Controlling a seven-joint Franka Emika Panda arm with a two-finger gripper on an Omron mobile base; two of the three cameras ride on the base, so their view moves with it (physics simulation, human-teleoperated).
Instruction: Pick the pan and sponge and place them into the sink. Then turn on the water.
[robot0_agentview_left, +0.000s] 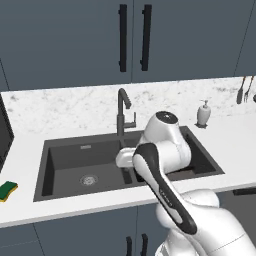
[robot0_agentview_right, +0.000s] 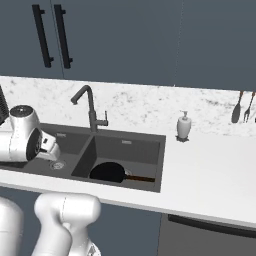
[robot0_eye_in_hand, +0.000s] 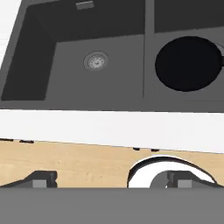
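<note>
A white marble-look counter (robot0_agentview_left: 65, 107) runs across the middle of both base views, backed by dark blue-grey cabinets (robot0_agentview_right: 125, 40) with black bar handles. Set into it is the dark grey double sink (robot0_agentview_left: 55, 155). The pan (robot0_agentview_right: 107, 172) lies in the sink's right-hand basin, lower centre of the right base view, its brown handle pointing right; in the hand view it sits at upper right. The sponge (robot0_agentview_left: 7, 190) lies on the counter at the far left edge of the left base view, outside the sink. The angular faucet (robot0_agentview_right: 89, 107) stands behind the divider, with a white soap dispenser (robot0_agentview_right: 184, 125) to its right and hanging utensils (robot0_agentview_right: 242, 107) at the far right. The arm's white body hides much of the right basin in the left base view. The claw (robot0_eye_in_hand: 111, 180) has its fingers spread wide at the bottom of the hand view, holding nothing
</note>
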